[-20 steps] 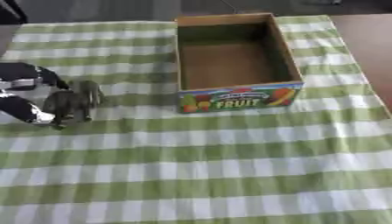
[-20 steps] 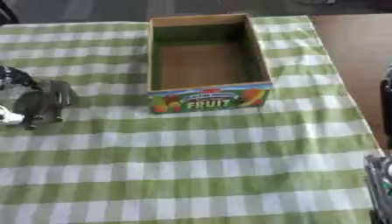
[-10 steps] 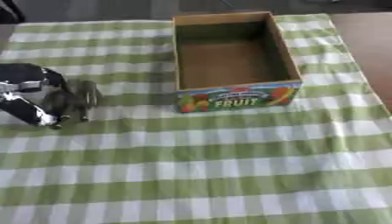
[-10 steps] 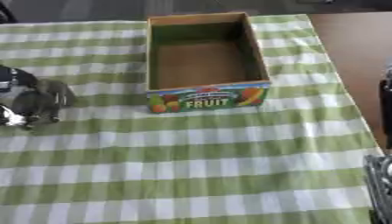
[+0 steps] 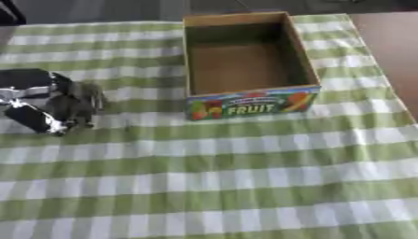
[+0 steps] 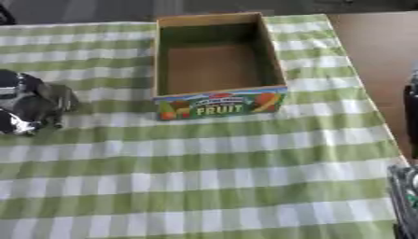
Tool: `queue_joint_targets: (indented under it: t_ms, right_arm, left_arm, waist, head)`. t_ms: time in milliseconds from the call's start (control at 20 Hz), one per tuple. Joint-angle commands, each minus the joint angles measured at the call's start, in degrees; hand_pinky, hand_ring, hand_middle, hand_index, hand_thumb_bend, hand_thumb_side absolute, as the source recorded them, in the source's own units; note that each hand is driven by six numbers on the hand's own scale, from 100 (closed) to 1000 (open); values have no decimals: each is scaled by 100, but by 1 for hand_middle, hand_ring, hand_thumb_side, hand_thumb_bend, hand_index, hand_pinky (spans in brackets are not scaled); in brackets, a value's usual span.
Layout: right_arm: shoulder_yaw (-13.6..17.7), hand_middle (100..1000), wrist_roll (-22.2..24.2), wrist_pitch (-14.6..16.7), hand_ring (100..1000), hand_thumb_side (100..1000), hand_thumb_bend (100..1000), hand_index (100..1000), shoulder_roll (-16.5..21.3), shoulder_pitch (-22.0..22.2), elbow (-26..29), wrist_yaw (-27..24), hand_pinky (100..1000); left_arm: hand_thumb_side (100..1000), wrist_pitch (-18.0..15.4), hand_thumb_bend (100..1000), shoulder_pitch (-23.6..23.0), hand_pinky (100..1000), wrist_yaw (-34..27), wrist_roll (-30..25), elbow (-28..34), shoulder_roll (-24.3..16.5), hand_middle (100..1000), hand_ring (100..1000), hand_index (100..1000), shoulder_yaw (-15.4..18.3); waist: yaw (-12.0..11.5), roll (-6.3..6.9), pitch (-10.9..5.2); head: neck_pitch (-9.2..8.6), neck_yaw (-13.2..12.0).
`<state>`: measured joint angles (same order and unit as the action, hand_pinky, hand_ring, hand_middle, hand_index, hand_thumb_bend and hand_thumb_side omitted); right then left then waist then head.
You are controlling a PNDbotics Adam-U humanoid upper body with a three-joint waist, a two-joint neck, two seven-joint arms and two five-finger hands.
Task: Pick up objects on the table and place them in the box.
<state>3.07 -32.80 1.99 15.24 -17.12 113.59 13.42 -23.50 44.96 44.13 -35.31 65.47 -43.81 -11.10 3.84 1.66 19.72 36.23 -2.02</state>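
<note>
My left hand [image 5: 31, 103], black with silver fingers, sits at the left edge of the checked cloth. Its fingers are curled round a dark grey toy elephant. I cannot tell whether the thing rests on the cloth or is just off it. The cardboard box [image 5: 247, 103], with "FRUIT" printed on its front wall, stands open-topped to the right of that hand, and only its bare brown floor shows inside. Only a sliver of my right hand [image 6: 406, 189] shows at the lower right edge of the right eye view, fingers up and straight.
A green and white checked cloth [image 5: 228, 177] covers the table. Bare brown tabletop [image 6: 372, 51] shows past the cloth's right edge. A black part of my right arm [image 6: 411, 112] stands at the right edge.
My left hand has shifted slightly to the right, further round the toy elephant, which has stayed about where it was. The box and the right hand have stayed where they were.
</note>
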Motion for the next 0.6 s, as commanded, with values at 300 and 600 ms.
queue_joint_targets:
  t_ms: [300, 600]
  right_arm:
    - [-8, 659, 30, 10, 755, 653, 100, 806, 31, -29, 100, -55, 871]
    - [-10, 659, 46, 11, 755, 653, 100, 806, 26, -21, 100, -64, 872]
  left_arm:
    - [277, 143, 253, 88, 750, -180, -54, 84, -94, 765, 755, 800, -2]
    - [228, 341, 203, 82, 700, -189, 165, 81, -66, 741, 720, 667, -2]
  waist:
    - [10, 3, -106]
    - [8, 2, -108]
  head:
    - [5, -6]
    - [12, -18]
